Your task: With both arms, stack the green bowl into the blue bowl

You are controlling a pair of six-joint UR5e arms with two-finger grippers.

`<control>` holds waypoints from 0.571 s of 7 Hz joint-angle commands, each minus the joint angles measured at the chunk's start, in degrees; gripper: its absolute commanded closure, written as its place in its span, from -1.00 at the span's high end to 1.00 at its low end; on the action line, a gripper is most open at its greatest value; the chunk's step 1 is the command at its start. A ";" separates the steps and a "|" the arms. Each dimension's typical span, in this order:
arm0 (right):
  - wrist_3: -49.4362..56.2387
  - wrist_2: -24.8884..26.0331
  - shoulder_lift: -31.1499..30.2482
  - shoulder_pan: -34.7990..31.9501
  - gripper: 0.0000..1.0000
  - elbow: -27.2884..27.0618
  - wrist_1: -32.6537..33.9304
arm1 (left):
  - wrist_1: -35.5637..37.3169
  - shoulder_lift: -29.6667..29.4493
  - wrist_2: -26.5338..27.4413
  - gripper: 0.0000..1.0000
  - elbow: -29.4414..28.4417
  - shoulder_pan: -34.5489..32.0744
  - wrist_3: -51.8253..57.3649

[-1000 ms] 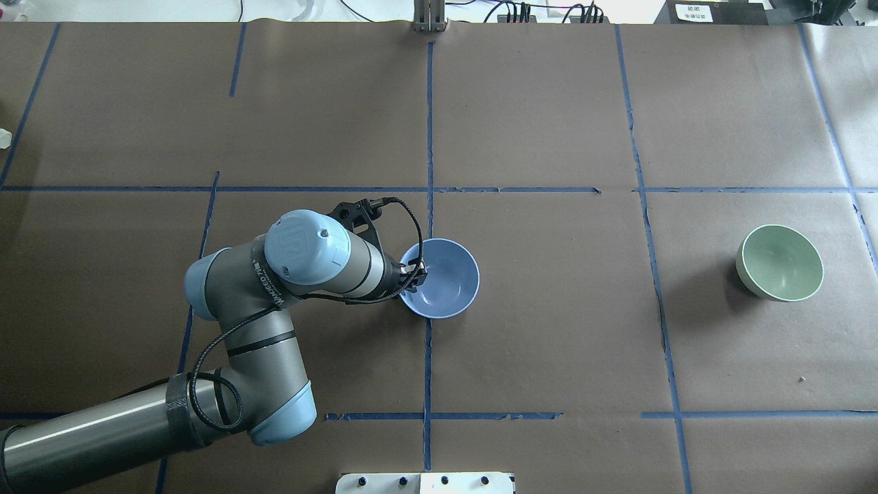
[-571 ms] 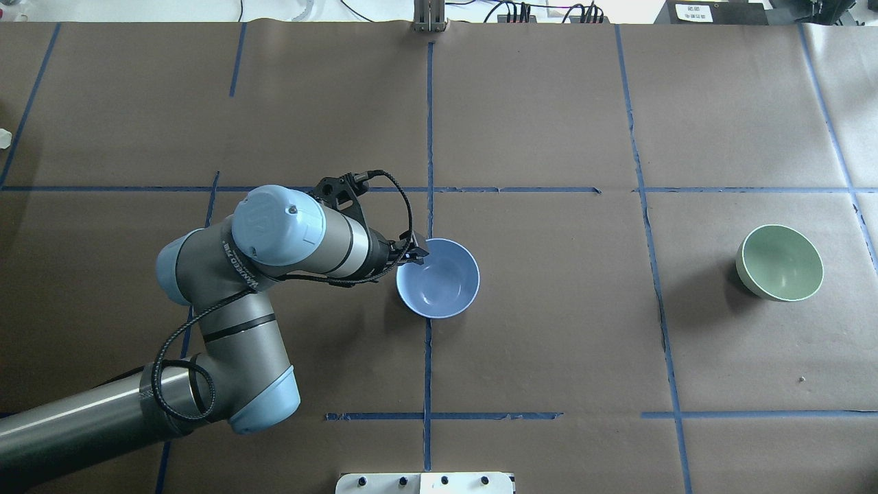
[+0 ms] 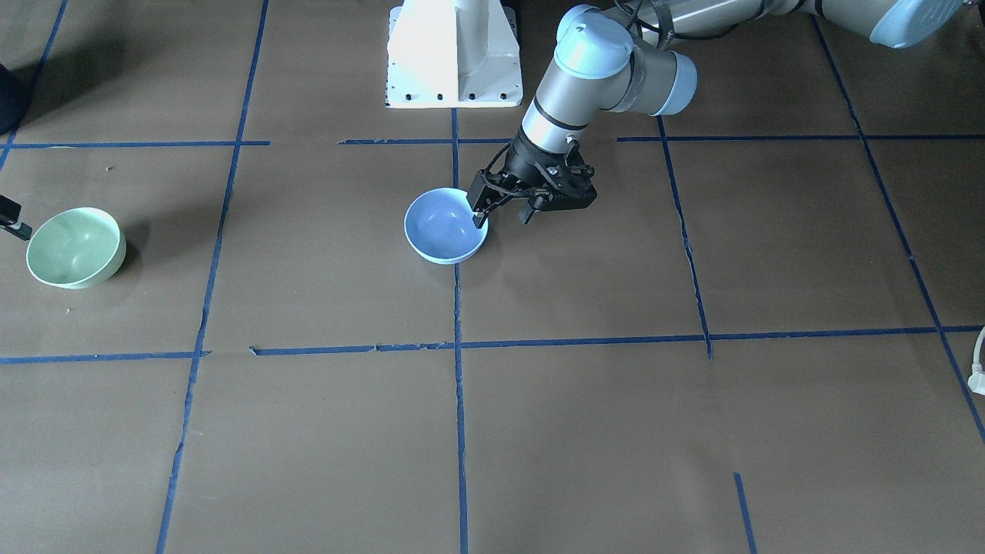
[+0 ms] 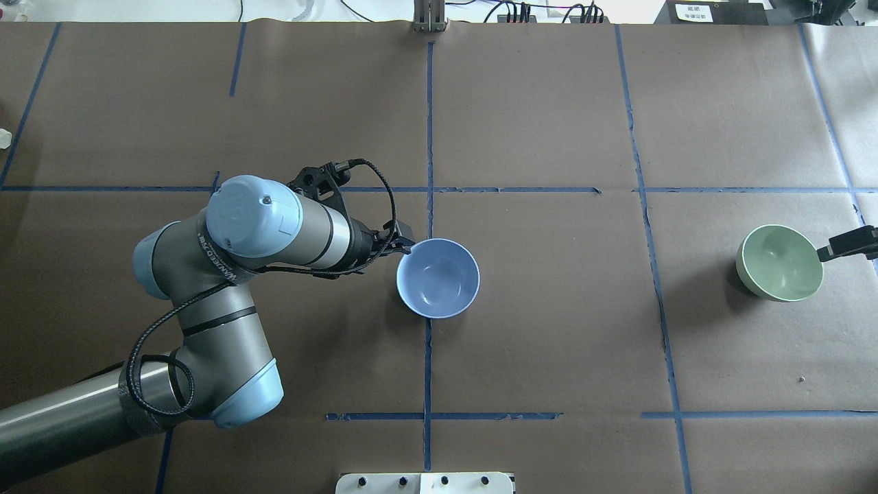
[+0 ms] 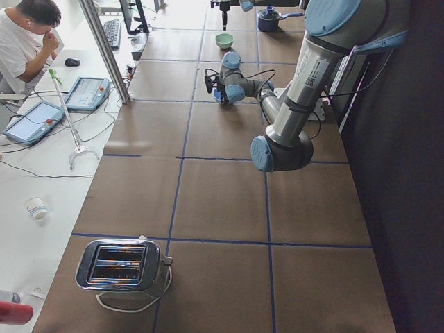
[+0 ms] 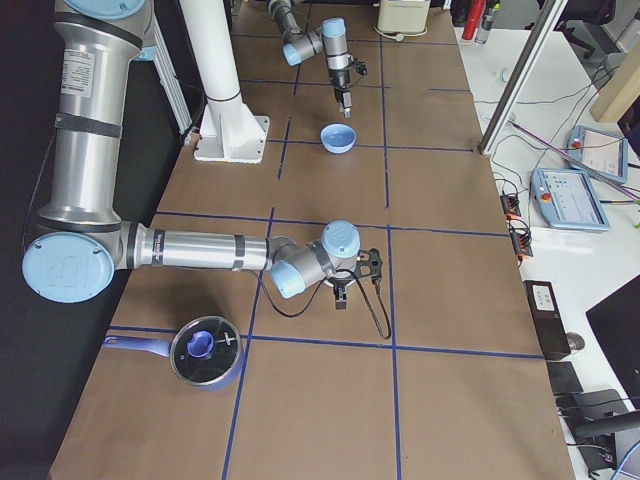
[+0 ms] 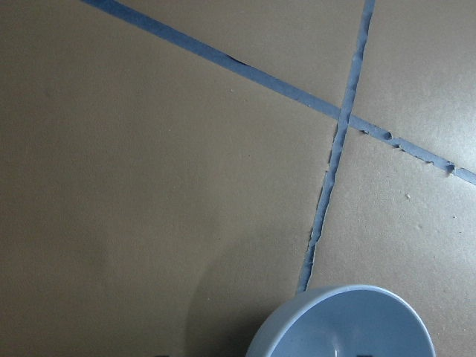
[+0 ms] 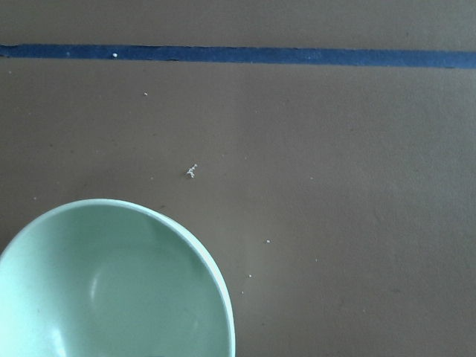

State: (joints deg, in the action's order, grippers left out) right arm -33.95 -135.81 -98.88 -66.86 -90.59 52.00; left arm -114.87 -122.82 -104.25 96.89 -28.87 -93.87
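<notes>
The blue bowl (image 4: 437,278) stands upright near the table's middle and also shows in the front view (image 3: 445,225) and the left wrist view (image 7: 346,323). My left gripper (image 4: 403,245) is open and empty, just outside the bowl's left rim; in the front view (image 3: 504,218) its jaws stand spread. The green bowl (image 4: 780,263) sits far to the right, seen too in the right wrist view (image 8: 111,290). One black finger (image 4: 849,243) of my right gripper pokes in at the view's right edge, beside the green bowl's rim. I cannot tell whether it is open.
The white robot base (image 3: 454,54) stands at the near table edge. A lidded pot (image 6: 205,350) sits on the robot's far right end and a toaster (image 5: 121,267) on its far left end. Blue tape lines cross the brown table.
My left gripper has lifted off the blue bowl's rim and drawn back to the left; the bowl stayed put. My right gripper's finger has come into view beside the green bowl.
</notes>
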 commanded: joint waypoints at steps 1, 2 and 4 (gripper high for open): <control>-6.72 0.37 0.44 3.22 0.76 1.91 -3.48 | 0.00 0.13 0.01 0.75 0.05 -0.04 0.00; -6.74 1.16 0.44 4.01 0.29 2.52 -3.66 | 0.00 0.13 0.01 0.75 0.05 -0.04 0.00; -8.22 2.57 1.15 5.51 -0.95 2.53 -3.57 | 0.00 0.13 -0.17 0.76 1.44 -1.70 0.00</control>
State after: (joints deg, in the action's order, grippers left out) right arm -41.04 -133.84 -98.03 -62.02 -88.15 48.46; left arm -114.87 -122.73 -104.32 97.36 -29.65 -93.87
